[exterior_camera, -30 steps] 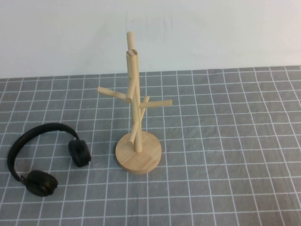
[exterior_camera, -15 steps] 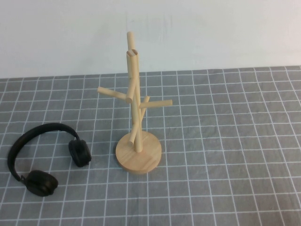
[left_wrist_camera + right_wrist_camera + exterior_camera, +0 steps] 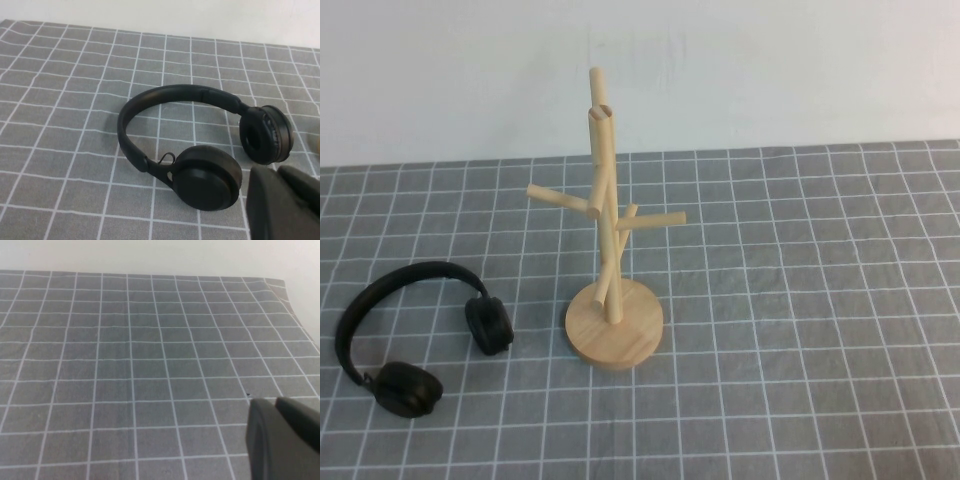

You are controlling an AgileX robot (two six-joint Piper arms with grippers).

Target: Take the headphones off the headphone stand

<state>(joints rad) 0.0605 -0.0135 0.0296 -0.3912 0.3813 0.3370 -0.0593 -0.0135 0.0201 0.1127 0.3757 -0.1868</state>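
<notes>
Matte black, the headphones [image 3: 415, 335] lay flat on the grey checked cloth of the tabletop [image 3: 800, 330], well apart from the headphone stand [image 3: 610, 250] and on the robot's left of it. No peg carried anything, so the removal looked already done, and the headphones seemed to have been set down where the left arm could reach them easily. Their wide headband curved in an open arc, with one round padded cup resting on its face and the other tipped on edge.

Pale wood made up the stand: a round disc base, a slanted dowel trunk and several short peg branches pointing outward, all smooth and unpainted. Its height and angled pegs suited hanging a band over them.

From the left wrist view, the left gripper [image 3: 287, 200] sat well back from the headphones, fully closed and holding nothing. From the right wrist view, the right gripper [image 3: 285, 435] hung over bare cloth away from both objects, apparently parked; whether its fingers were apart could not be told.
</notes>
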